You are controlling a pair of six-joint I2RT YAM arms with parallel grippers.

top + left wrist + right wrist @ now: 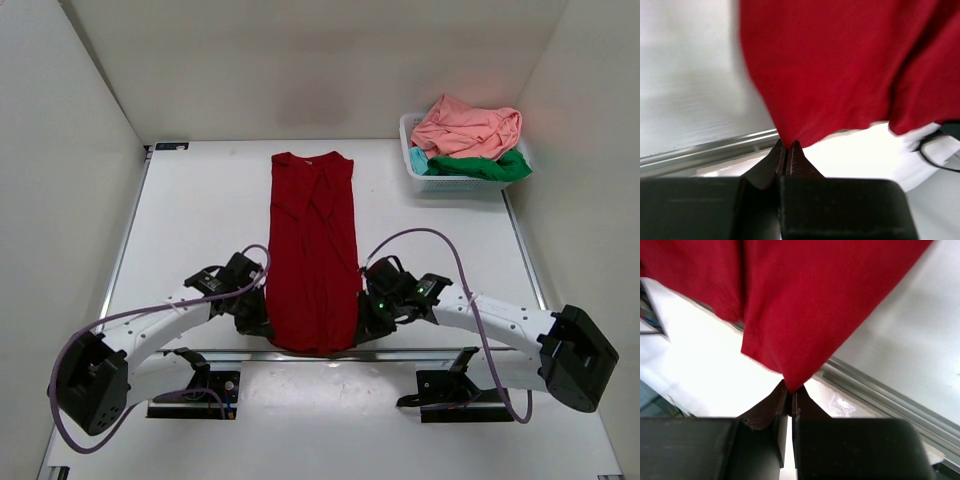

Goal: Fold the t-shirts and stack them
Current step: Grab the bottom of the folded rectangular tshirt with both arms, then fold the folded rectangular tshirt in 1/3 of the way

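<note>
Clamped shut on one hem corner each, the left hand (788, 146) and right hand (791, 390) grip the dark red t-shirt (315, 250), which lies ahead of them, long and narrow across the worktop (200, 210). Light, limp cloth: it should drape, so corner holds suit it.

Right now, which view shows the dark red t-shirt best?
The top external view: the dark red t-shirt shows whole there, a long narrow strip from collar to hem. The left wrist view shows only a hem corner pinched in the left gripper; the right wrist view, only the corner in the right gripper.
</note>
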